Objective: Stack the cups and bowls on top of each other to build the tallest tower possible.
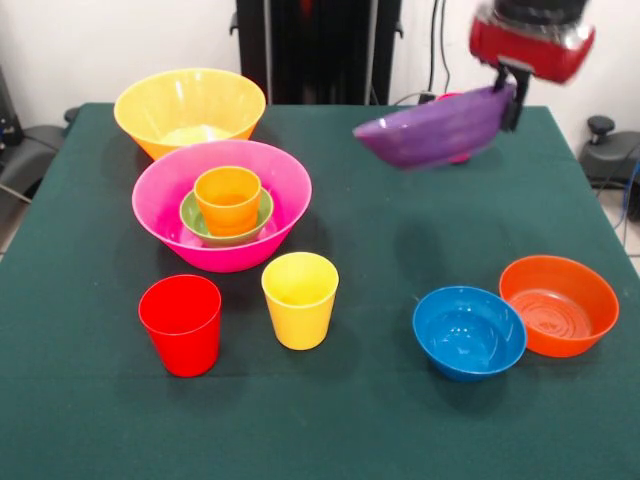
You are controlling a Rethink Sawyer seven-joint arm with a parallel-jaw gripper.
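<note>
The red and black arm comes down at the upper right, only its red wrist housing and the gripper point(508, 95) showing below the top edge. The gripper is clamped on the rim of the wide purple bowl point(432, 130), one dark finger visible on the outside of the rim at the bowl's right end. The bowl hangs clear of the green table point(380, 240), tilted so its left end dips lower than the held end, and a bit of pink shows just behind and below it; what that is cannot be told. At the left, the big hot-pink bowl point(222, 205) sits on the table with the small ribbed green bowl point(226, 220) nested inside it and the orange cup point(228, 199) standing upright in the green one. Just behind the pink bowl, touching or nearly so, stands the big orange-yellow bowl point(190, 110). In front of it the red cup point(181, 324) and the yellow cup point(300, 299) stand upright, near each other but apart. At the right front, the medium blue bowl point(469, 332) and the medium orange bowl point(558, 305) sit side by side, rims touching or nearly so.
</note>
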